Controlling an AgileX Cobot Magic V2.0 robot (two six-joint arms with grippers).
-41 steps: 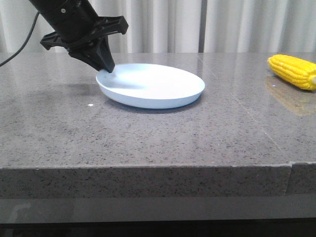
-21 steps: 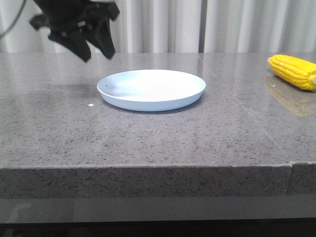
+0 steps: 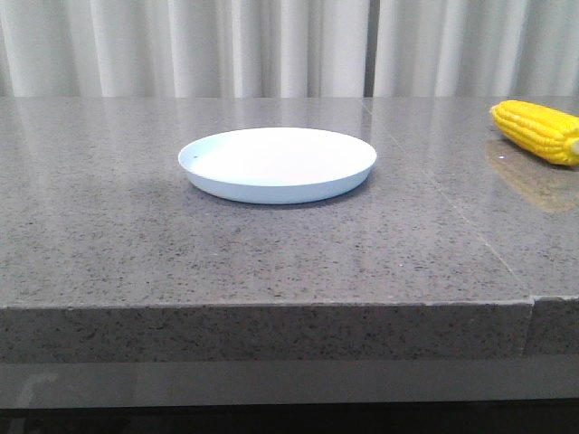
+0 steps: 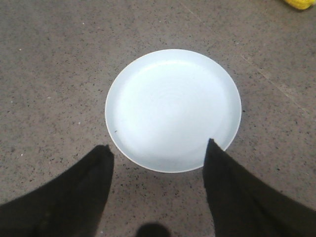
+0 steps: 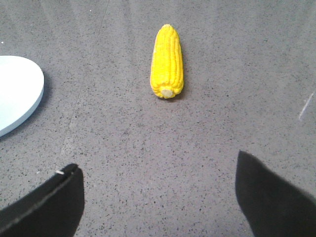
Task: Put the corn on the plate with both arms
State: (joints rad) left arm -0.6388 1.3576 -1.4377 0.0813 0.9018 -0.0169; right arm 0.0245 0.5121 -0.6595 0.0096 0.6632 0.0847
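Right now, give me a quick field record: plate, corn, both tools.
plate: on the table, empty, left of the corn
corn: on the table at far right, apart from the plate, not gripped
left tool: open, above the plate, holding nothing
right tool: open, pointed at the corn, not touching

There are no words, numbers, labels or signs to read anywhere, not on the plate (image 3: 277,164), not on the corn (image 3: 536,131), and not on the gray speckled table (image 3: 271,253).
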